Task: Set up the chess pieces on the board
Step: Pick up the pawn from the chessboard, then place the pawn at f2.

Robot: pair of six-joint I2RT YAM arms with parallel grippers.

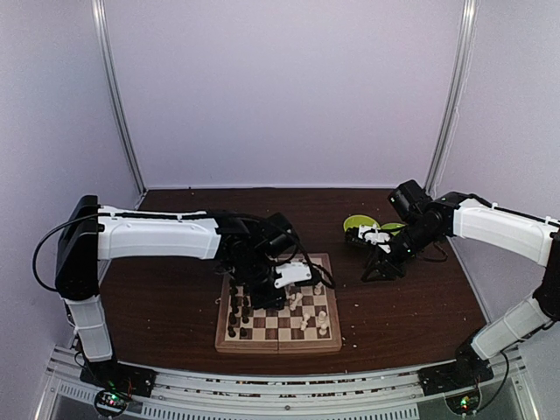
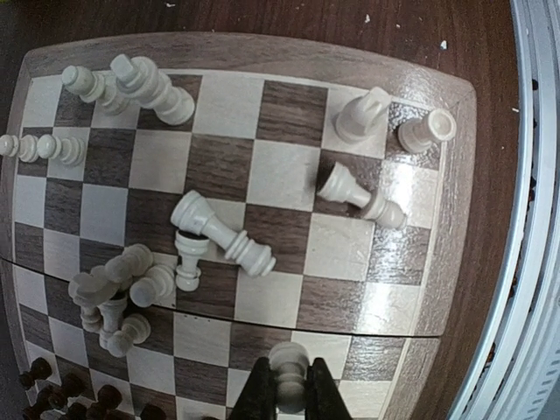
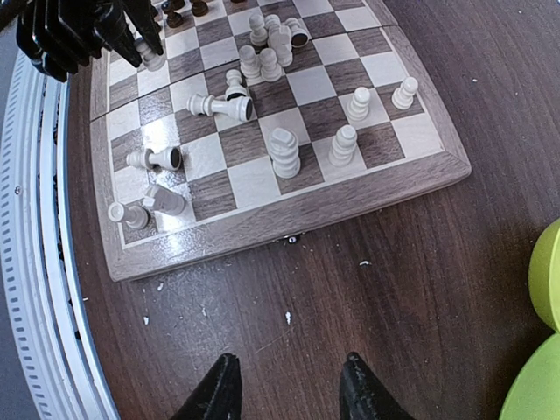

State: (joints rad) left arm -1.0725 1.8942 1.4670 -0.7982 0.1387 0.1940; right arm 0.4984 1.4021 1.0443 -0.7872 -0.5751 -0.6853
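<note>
Cream piece (image 2: pixel 289 360) is clamped in my left gripper (image 2: pixel 289 398) over the board (image 2: pixel 262 48), my right gripper (image 3: pixel 289 385) hangs open and empty beside it, and I judge a tilted release could tip it into the fallen pieces (image 2: pixel 122 293) nearby.

The bench (image 1: pixel 166 302) is a dark brown wood-grain surface. The board (image 3: pixel 289 214) lies flat on it, directly under the left jaws and ahead of the right jaws, clear of them. The right jaws hang over bare bench, off the board's side border. White crumbs (image 3: pixel 287 318) are scattered on the bench between the right jaws and that border. More lie past the board's border, ahead of the left jaws. Two green rounded dishes (image 3: pixel 549 271) rest on the bench to one side of the right jaws. Only their edges show in the wrist view.
</note>
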